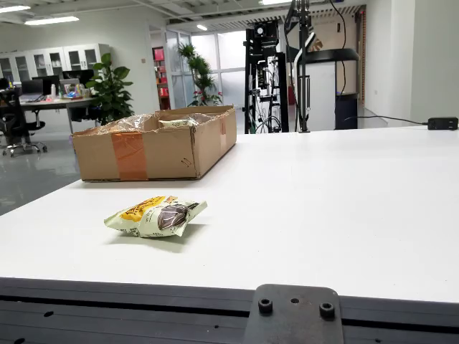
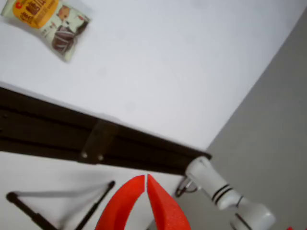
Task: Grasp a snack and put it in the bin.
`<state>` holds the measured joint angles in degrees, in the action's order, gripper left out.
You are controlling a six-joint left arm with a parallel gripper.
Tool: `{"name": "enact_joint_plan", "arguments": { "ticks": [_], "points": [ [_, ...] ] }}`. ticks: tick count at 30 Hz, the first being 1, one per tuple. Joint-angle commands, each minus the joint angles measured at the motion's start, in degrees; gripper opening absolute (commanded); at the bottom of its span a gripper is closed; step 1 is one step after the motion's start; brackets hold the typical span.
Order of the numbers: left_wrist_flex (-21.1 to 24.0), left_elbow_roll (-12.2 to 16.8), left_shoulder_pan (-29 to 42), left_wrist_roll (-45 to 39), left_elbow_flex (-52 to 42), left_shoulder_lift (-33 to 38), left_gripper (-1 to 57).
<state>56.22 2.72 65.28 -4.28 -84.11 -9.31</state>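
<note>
Snack [image 1: 156, 216] lies on your table [image 1: 323, 201], near the box [image 1: 154, 143]; gripper [image 2: 146, 179] clenched, empty.

Yellow-and-pale-green snack packet [image 1: 155, 216] flat on white table, well short of open cardboard bin [image 1: 155, 143].

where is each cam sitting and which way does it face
image: low at the table edge, facing across it to the snack packet and the cardboard box; no working arm shows.
image2: rides on the arm, looking down past the red gripper, tips together, at the table corner and floor.
Shared: the same snack packet and white table.
</note>
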Motion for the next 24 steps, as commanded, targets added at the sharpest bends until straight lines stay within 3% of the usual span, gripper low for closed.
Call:
{"name": "enact_joint_plan", "arguments": {
  "ticks": [1, 11, 24],
  "points": [
    [0.40, -3.05, -1.27, -9.04, 0.00, 0.02, 0.3],
    [2.54, -7.98, -5.05, -25.49, 0.00, 0.14, 7.5],
    [3.22, -10.76, -6.00, -34.02, 0.00, -4.12, 15.8]
  ]
}}
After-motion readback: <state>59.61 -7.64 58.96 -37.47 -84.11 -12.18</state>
